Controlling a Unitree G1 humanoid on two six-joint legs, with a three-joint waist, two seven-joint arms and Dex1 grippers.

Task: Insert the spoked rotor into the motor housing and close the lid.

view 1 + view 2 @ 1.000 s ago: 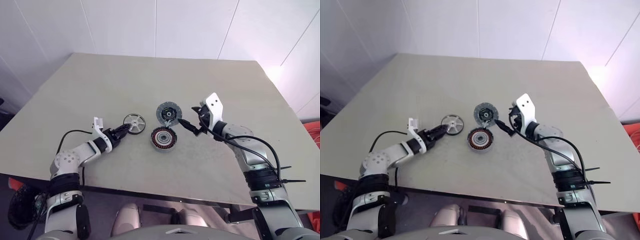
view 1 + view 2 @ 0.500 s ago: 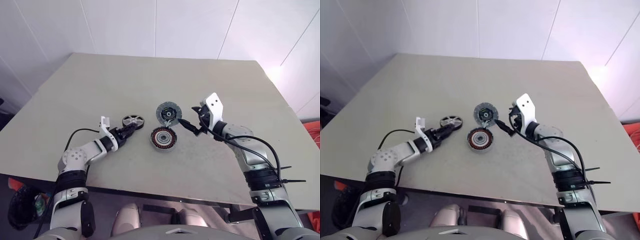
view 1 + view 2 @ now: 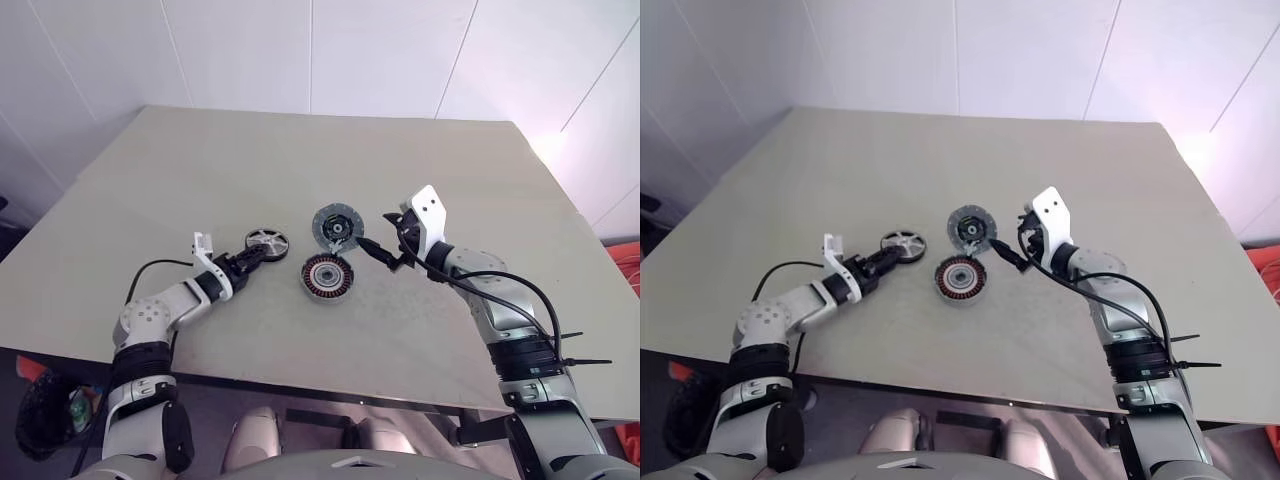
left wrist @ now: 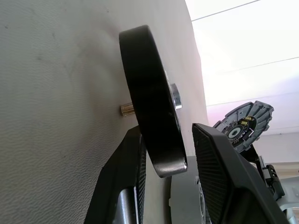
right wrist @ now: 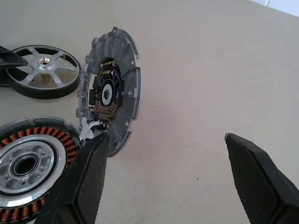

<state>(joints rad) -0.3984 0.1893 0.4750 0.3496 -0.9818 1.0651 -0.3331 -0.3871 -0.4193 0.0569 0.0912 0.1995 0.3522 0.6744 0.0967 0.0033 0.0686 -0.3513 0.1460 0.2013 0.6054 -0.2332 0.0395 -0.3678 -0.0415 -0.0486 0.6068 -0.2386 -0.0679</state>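
Observation:
The spoked rotor (image 3: 266, 240), a black-rimmed wheel with a silver spoked face, is tipped up off the table left of centre. My left gripper (image 4: 166, 128) is part open around its thick rim (image 4: 152, 102), one finger on each side, and its short shaft touches the table. The motor housing (image 3: 327, 276), with copper windings around a silver centre, lies flat in the middle. Just behind it the grey lid (image 5: 110, 91) stands tilted on edge. My right gripper (image 5: 163, 137) is open wide beside the lid, with one finger (image 5: 91, 179) at the lid's lower edge.
The beige table (image 3: 420, 170) stretches bare behind and to both sides of the parts. Its front edge (image 3: 330, 395) runs close below my arms. A white panelled wall stands behind the table.
The left gripper has closed a little further around the rotor's rim; the rotor was already tipped up. The right arm, the lid and the housing have not moved.

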